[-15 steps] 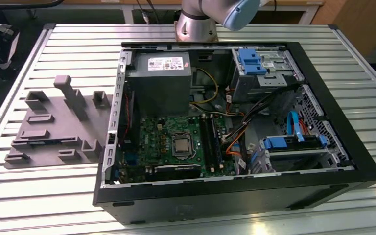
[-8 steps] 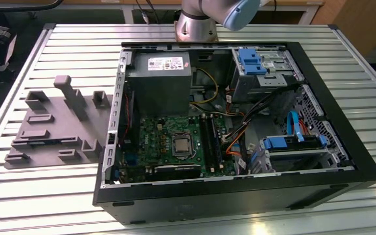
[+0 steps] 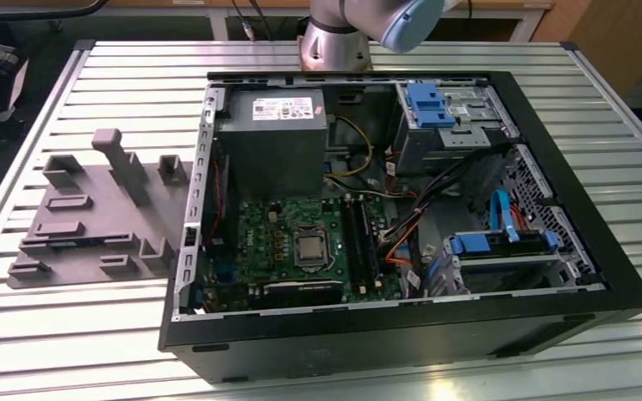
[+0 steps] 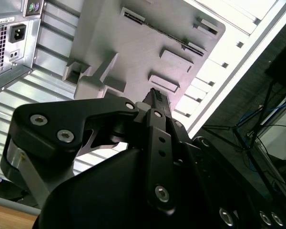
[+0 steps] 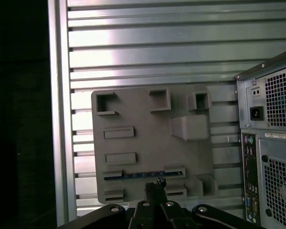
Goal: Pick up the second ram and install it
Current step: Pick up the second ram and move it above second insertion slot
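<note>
The hand, closed on nothing, hangs over the gray fixture block on the slatted tabletop, with the second ram lying in that block's long slot nearest the hand.

second ram: thin blue strip, seen edge-on, lying level in a long slot of the grey holder. Holder sits flat on the counter, at the exterior view's left of the open PC case.
</note>
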`<state>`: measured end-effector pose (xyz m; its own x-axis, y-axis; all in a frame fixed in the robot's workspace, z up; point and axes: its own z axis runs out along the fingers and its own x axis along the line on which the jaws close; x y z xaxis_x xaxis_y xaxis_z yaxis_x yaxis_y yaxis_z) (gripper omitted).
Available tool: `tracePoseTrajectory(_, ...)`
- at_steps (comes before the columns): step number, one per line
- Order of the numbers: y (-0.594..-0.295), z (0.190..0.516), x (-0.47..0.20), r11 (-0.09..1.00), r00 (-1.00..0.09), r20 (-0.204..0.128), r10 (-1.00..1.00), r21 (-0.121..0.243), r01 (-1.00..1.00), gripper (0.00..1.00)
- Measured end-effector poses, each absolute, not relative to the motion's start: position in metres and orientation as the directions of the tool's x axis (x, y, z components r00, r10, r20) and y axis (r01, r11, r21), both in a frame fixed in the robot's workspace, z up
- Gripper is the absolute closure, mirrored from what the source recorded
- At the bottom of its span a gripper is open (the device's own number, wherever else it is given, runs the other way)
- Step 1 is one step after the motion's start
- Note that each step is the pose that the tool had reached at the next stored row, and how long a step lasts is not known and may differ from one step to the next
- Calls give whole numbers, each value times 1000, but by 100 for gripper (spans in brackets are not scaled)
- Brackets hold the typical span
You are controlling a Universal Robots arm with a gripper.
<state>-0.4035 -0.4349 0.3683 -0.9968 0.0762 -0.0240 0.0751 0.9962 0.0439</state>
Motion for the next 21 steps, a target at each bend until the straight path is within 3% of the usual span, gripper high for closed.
tracePoseTrajectory(21,-435,368,-403,999,-999,-24,31,44,30,89)
